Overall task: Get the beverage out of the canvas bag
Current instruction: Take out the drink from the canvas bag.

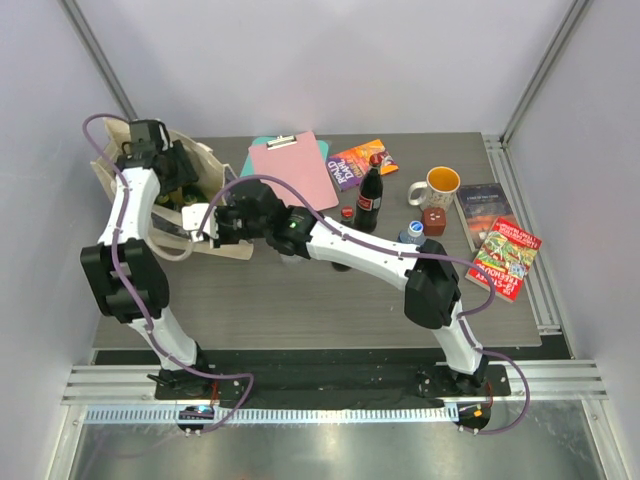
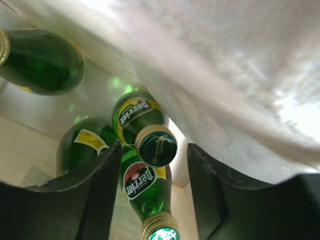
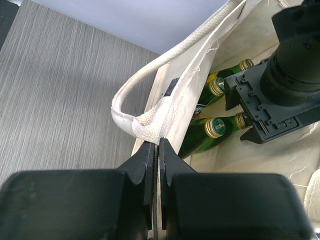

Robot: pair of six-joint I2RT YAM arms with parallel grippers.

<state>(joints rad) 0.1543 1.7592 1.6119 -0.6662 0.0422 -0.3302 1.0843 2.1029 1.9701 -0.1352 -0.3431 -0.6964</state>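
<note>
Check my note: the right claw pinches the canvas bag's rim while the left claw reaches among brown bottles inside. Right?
Wrong on colour: the left wrist view shows green Perrier bottles, not brown. Otherwise, the right claw pinches the canvas bag at its rim while the left claw reaches among them inside.

grey wood-grain table point(image 1: 300, 300). on it the canvas bag point(image 1: 225, 165) lies at the right gripper point(image 1: 213, 225), a pink clipboard point(image 1: 295, 170) just beyond that gripper; well to its right stand a cola bottle point(image 1: 370, 195) and mug point(image 1: 440, 185), then a red book point(image 1: 505, 258).

Lab test cell: white panel walls point(image 1: 330, 60), aluminium frame rails point(image 1: 100, 385).
</note>
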